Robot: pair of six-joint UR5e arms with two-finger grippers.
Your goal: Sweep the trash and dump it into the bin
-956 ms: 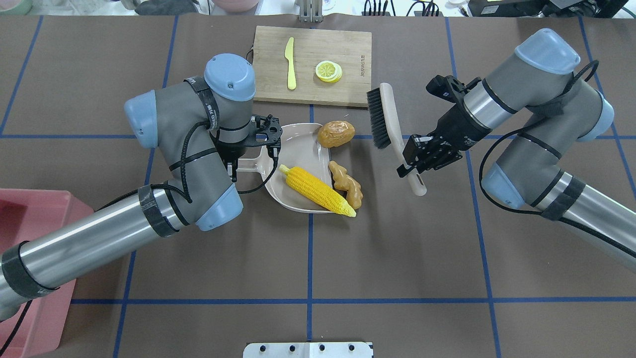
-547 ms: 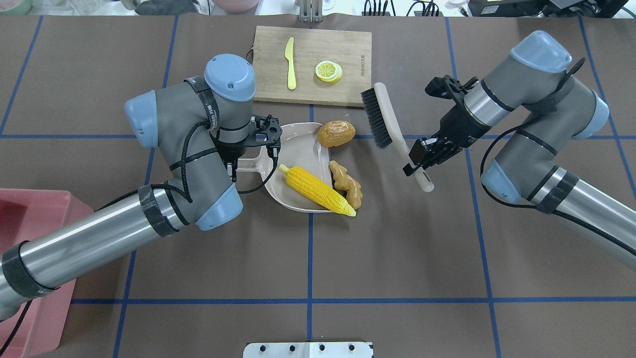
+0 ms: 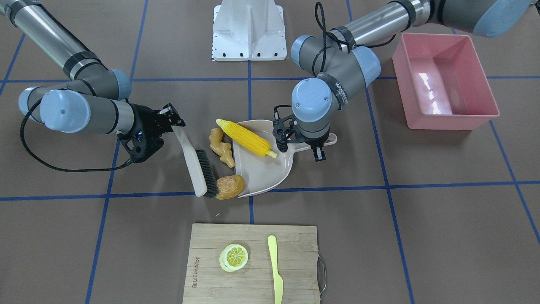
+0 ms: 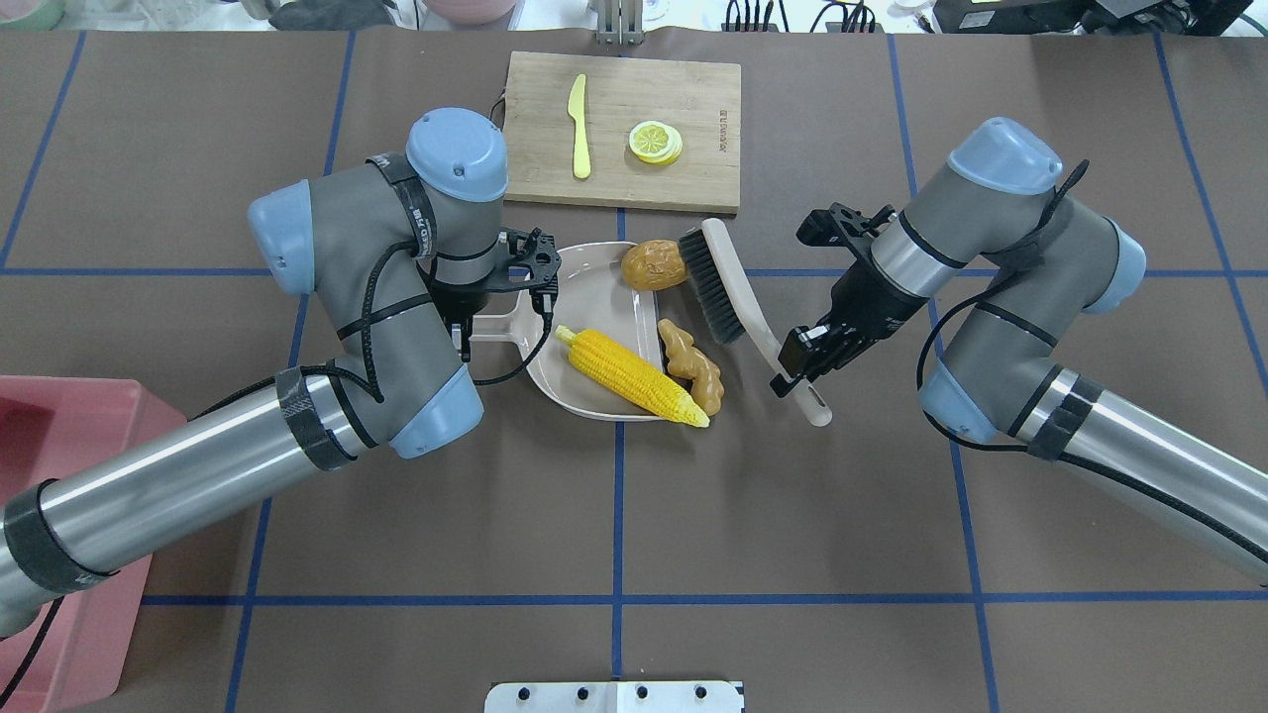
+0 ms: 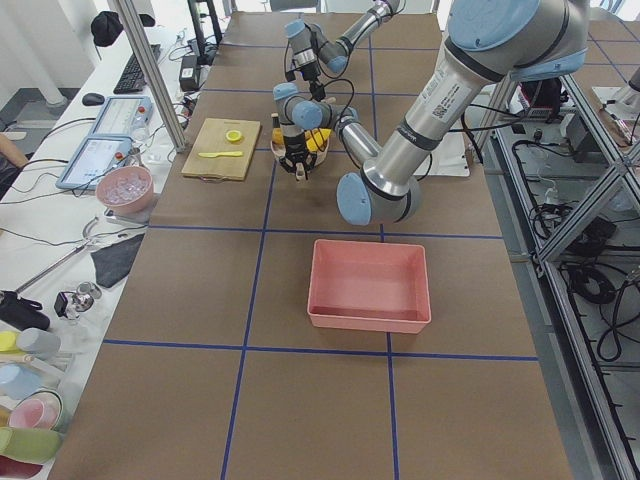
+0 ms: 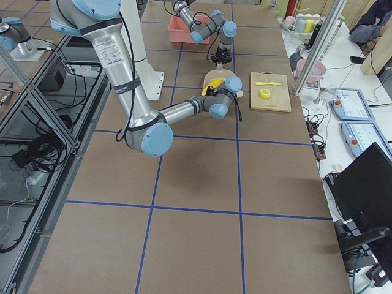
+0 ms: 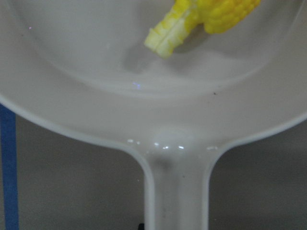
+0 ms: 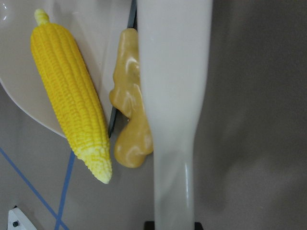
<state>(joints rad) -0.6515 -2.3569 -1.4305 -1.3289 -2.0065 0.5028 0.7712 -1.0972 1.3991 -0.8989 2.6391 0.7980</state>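
The right tool is clenched around the lower handle of a beige hand brush. The end of the handle sticks out past the tool toward the robot. The brush slants away across the desk, dark bristles facing the robot's left. The far end of the bristles touches the brown potato.

The potato sits at the far corner of the beige dustpan, against its open edge. The tan ginger root lies on the desk just beside that open edge, between the dustpan and the brush. The yellow corn cob lies slantwise inside the dustpan, with its pointed tip over the edge and close beside the ginger.

The left tool points straight down and grasps the dustpan by its short handle, on the side away from the brush. The left wrist view shows the handle running in toward the tool, with the stalk end of the corn in the pan beyond it.

The pink bin stands on the desk well apart from the dustpan, on the robot's left, close beside the left arm. Light glints off its glossy inside.

Beyond the dustpan, on the far side of the desk, is a wooden cutting board. It carries a pale yellow knife and a round lemon slice, set apart from each other.
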